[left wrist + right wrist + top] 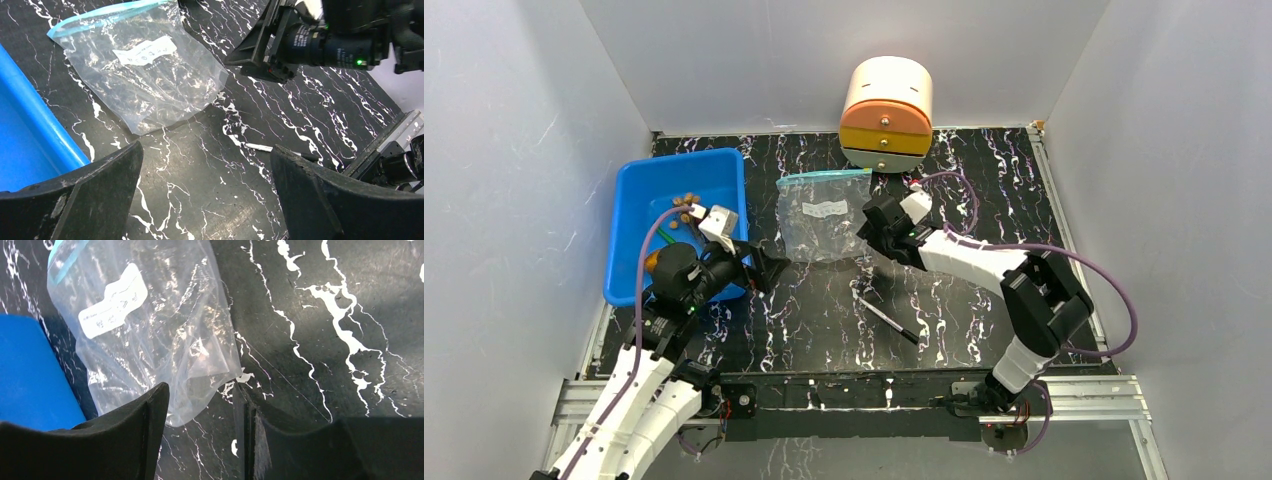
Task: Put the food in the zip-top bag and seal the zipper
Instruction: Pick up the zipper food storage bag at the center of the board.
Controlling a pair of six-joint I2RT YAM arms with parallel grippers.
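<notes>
The clear zip-top bag (824, 215) lies flat in the middle of the table, white label up. Its teal zipper (824, 176) runs along the far edge. The food is in the blue tray (639, 200): brown balls (688, 203) and an orange lump (654, 262) partly hidden by my left arm. My left gripper (774, 268) is open and empty, high over the table between the tray and the bag's near left corner (142, 127). My right gripper (871, 237) is open at the bag's near right side. The bag's corner (200, 405) lies below its fingers.
A white pen with a black end (886, 320) lies near the table's middle front; it also shows in the left wrist view (260, 147). A round cream and orange drawer box (886, 112) stands at the back, just behind the bag. White walls close in on three sides.
</notes>
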